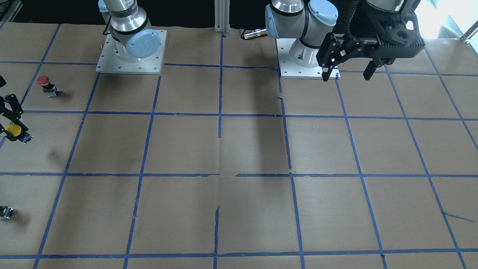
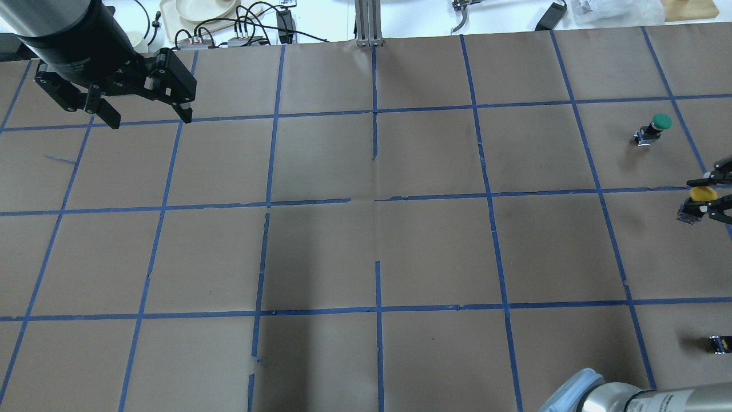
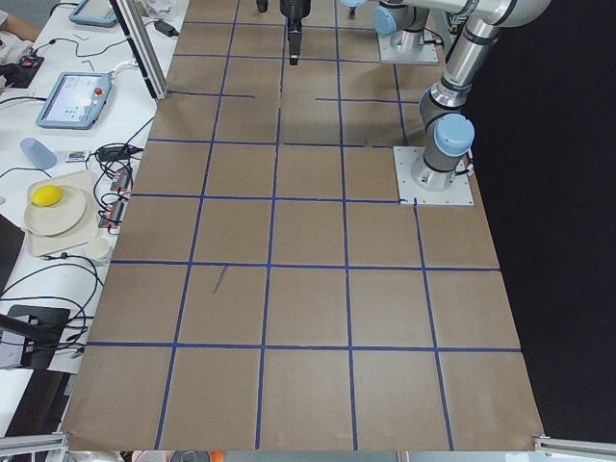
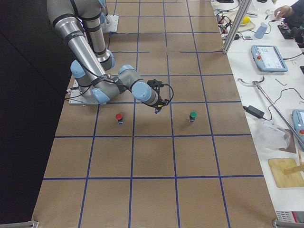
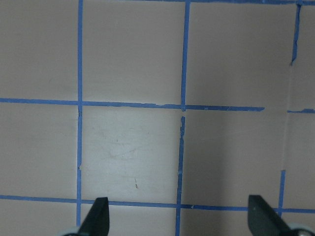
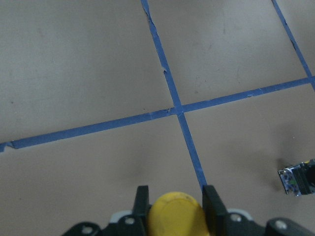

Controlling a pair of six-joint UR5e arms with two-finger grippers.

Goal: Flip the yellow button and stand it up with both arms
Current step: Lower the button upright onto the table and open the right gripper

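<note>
The yellow button (image 1: 14, 130) is held in my right gripper (image 1: 11, 125) at the table's right end, above the paper, and its shadow falls apart from it. The fingers grip the yellow cap (image 6: 176, 215); the black body and grey-blue base (image 1: 25, 139) stick out sideways. The overhead view shows the cap (image 2: 703, 193) between the fingers at the right edge. My left gripper (image 2: 147, 117) is open and empty, high over the far left of the table, far from the button. Its fingertips (image 5: 97, 217) show only bare paper between them.
A red-capped button (image 1: 44, 84) stands on the robot's side of the right gripper. A green-capped button (image 2: 653, 128) stands on the far side of it. The red-capped button's base shows at the right edge of the overhead view. Blue tape lines grid the brown paper (image 2: 366, 252).
</note>
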